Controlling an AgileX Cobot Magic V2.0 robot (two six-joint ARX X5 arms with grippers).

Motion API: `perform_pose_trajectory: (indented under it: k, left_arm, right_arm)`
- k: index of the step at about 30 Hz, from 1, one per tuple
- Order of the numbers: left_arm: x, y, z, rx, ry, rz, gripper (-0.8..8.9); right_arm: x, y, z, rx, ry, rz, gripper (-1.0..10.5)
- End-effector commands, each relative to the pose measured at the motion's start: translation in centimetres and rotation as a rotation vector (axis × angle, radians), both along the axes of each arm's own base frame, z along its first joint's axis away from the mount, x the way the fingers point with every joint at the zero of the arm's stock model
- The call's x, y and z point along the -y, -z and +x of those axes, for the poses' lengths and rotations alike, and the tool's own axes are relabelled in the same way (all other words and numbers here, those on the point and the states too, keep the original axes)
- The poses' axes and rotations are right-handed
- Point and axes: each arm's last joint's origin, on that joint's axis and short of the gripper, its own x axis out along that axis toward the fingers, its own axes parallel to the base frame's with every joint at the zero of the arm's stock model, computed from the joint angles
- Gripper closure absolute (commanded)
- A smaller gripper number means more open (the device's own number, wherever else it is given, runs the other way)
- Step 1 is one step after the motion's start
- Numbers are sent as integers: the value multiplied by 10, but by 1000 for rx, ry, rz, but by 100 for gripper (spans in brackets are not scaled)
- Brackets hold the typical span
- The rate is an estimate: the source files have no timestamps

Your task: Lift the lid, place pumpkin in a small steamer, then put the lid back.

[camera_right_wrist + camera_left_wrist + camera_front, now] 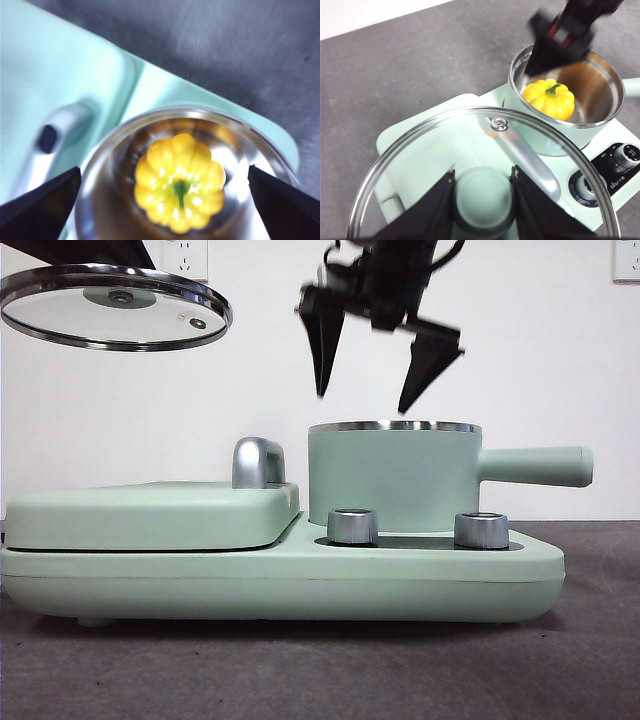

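The right gripper [370, 365] has two matte black, wedge-shaped jaws tapering to points below a black body with looping black cables and red wiring. The left gripper [482, 200] has broad, flat black jaws.

The glossy yellow-orange ribbed pumpkin [549, 99] sits upright inside the small steamer [395, 478], green stem pointing up, resting on the steel bottom. The steamer, a mint-green cylindrical pot with a steel rim and a straight side handle, stands uncovered. The round clear glass lid [115, 306], steel-rimmed, hangs slightly tilted in the air, up and off to the side of the pot.
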Motion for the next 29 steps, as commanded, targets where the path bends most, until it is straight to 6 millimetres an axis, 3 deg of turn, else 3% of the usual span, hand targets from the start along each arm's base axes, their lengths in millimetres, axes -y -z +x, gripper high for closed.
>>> perform_pose_trajectory:
  k: [1, 6, 10, 12, 18, 29]
  left_arm:
    - [1, -8, 0, 34, 3, -24, 798]
    - [2, -8, 0, 34, 4, -24, 798]
    - [2, -8, 0, 30, 2, -30, 798]
    - [2, -8, 0, 29, 0, -32, 798]
    - [4, -8, -1, 29, 12, -33, 798]
    - [18, -9, -7, 47, 79, -43, 799]
  right_arm:
    - [8, -27, -20, 0, 10, 4, 353]
    - [34, -93, -85, 165, -15, 44, 356]
    - [65, -118, -154, 243, -28, 36, 356]
    - [83, -119, -190, 268, -40, 29, 356]
    - [118, -107, -253, 293, -85, 54, 356]
    - [174, -67, -328, 320, -43, 150, 356]
